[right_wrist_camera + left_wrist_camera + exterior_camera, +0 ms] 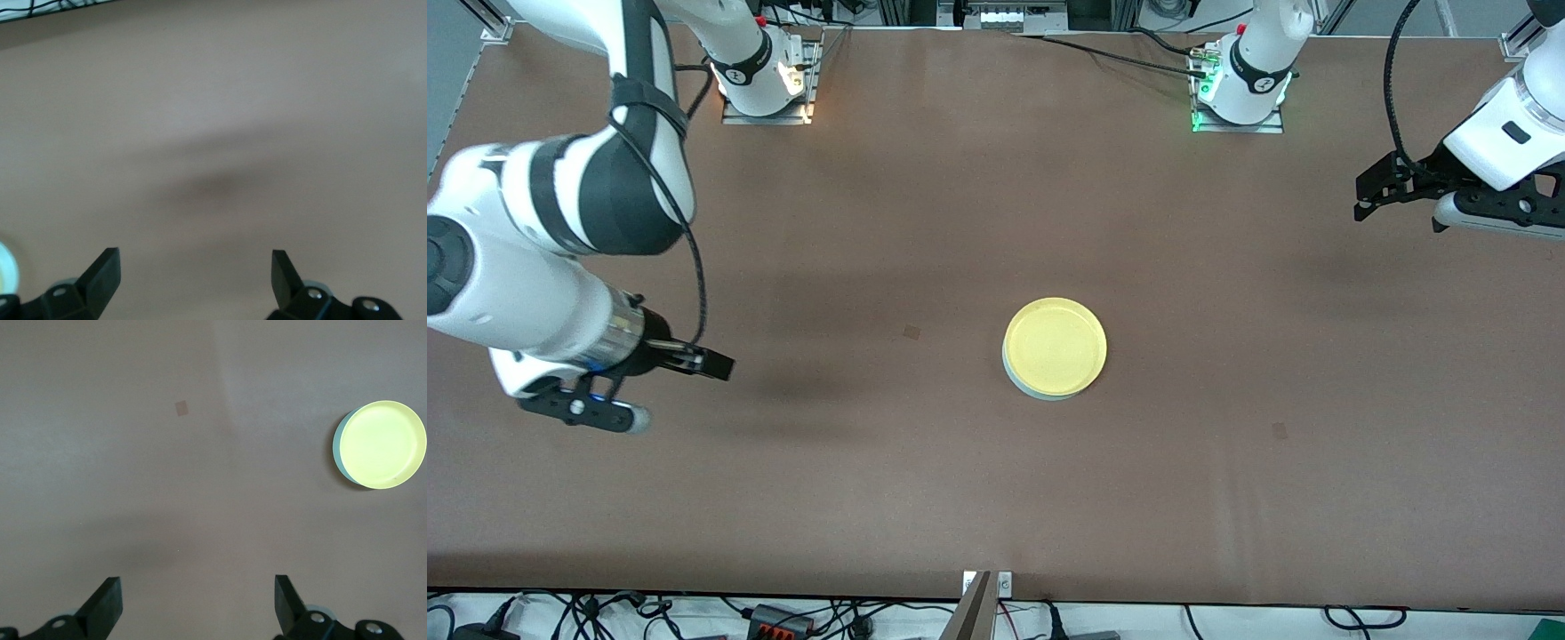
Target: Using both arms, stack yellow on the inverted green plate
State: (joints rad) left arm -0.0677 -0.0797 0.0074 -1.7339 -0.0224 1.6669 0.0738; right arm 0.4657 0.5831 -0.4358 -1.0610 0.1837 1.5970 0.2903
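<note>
The yellow plate [1055, 344] is sitting slightly off-centre on the green plate [1040, 389], well apart from the wide-open left gripper [198, 603] and wide-open right gripper [195, 280], so any nudge risks sliding it off.

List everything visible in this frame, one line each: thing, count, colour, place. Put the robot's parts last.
yellow plate: 1, bright yellow, mid-table, resting on the green plate.
green plate: 1, pale mint green, under the yellow plate, only its edge showing.
table: 1, brown, under everything.
small patches: 2, darker brown, on the table, one beside the plates toward the right arm's end, one nearer the front camera toward the left arm's end.
cables: several, black, along the table's edges.
left gripper: 1, black, open, empty, over the left arm's end of the table.
right gripper: 1, black, open, empty, over the right arm's end of the table.
</note>
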